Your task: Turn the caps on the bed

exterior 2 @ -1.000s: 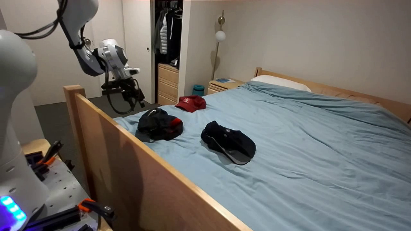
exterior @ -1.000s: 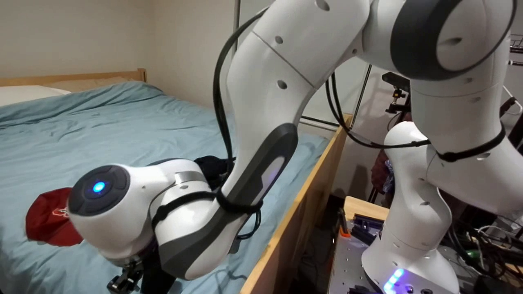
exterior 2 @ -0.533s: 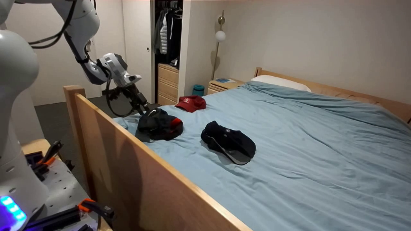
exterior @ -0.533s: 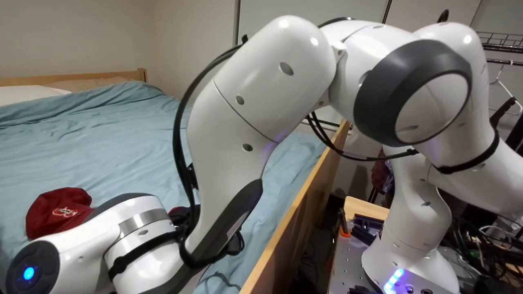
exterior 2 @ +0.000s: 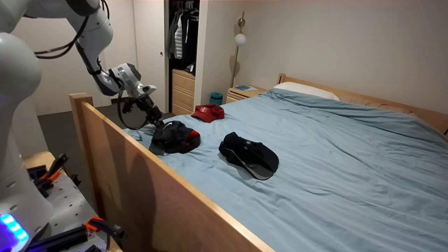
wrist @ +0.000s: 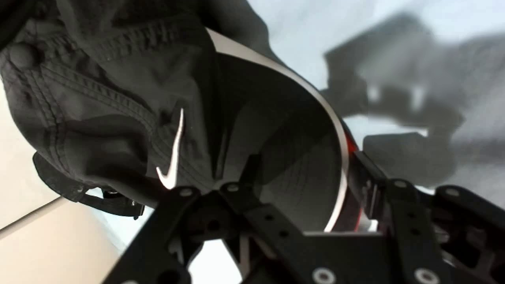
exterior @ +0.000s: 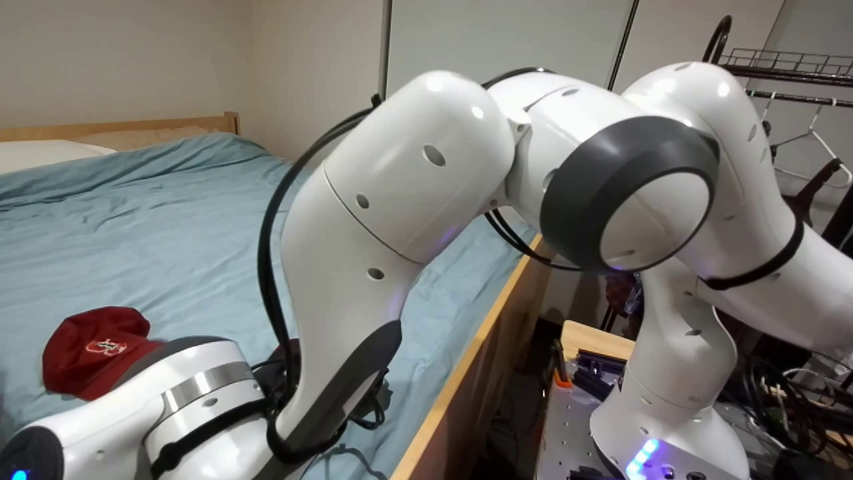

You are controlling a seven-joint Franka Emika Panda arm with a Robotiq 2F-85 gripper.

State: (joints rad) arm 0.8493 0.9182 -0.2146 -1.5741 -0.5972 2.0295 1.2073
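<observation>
A black cap [exterior 2: 176, 137] with a red patch lies near the bed's foot-end corner. In the wrist view this cap [wrist: 114, 98] shows a white swoosh and a pale-edged brim. My gripper [exterior 2: 159, 123] is at the cap's far-left edge. In the wrist view the gripper [wrist: 309, 169] is open; one finger is over the brim, the other beyond its rim. Whether they touch it I cannot tell. A dark cap with a grey brim [exterior 2: 249, 155] lies to the right. A red cap [exterior 2: 208, 113] lies behind; it also shows in an exterior view [exterior: 93, 350].
The caps lie on a bed with a blue cover [exterior 2: 332, 157]. A wooden footboard [exterior 2: 168, 175] stands between the robot base [exterior 2: 21, 196] and the mattress. A loose cable [exterior 2: 122, 113] hangs by the gripper. A nightstand [exterior 2: 245, 92] is beyond the bed.
The arm has lowered and reached further over the bed corner, bringing my gripper down to the black cap. That cap has shifted slightly. The red and grey-brimmed caps have not moved.
</observation>
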